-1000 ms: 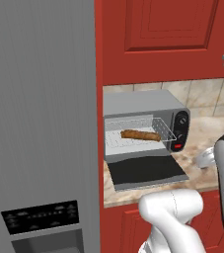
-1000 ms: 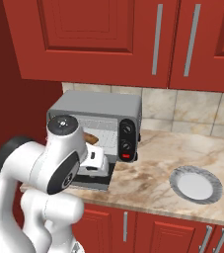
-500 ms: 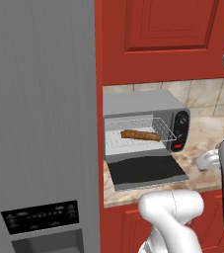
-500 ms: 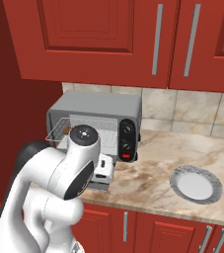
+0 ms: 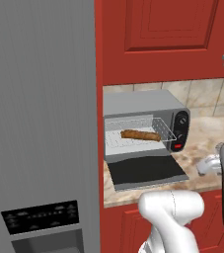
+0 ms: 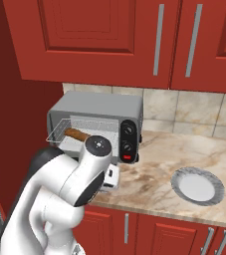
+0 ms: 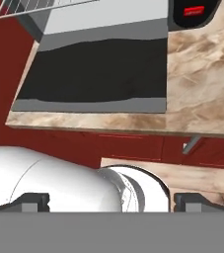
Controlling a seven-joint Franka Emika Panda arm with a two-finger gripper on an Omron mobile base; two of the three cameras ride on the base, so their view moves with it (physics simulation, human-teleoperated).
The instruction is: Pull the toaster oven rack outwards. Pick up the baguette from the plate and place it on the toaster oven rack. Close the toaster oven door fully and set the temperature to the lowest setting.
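Note:
The toaster oven (image 5: 145, 106) stands on the counter with its door (image 5: 145, 170) dropped flat and open. The toaster oven rack (image 5: 158, 132) is pulled out over the door, and the baguette (image 5: 140, 134) lies across it. In the right base view the baguette (image 6: 76, 134) shows on the rack (image 6: 57, 130), and the plate (image 6: 182, 174) sits bare to the right. My gripper (image 7: 112, 202) is open and holds nothing. It hangs off the counter's front edge, looking down on the dark door (image 7: 93, 74). The hand (image 5: 206, 165) is right of the door.
A tall grey fridge (image 5: 39, 123) fills the left. Red cabinets (image 6: 109, 35) hang above, and red drawers (image 7: 133, 146) run below the marble counter (image 6: 159, 159). The oven's black panel with two knobs and a red button (image 7: 192, 11) is at the door's right.
My arm has swung lower and to the right in the right base view, uncovering the rack and baguette. The jaws stayed open. Oven, rack, baguette and plate have not moved.

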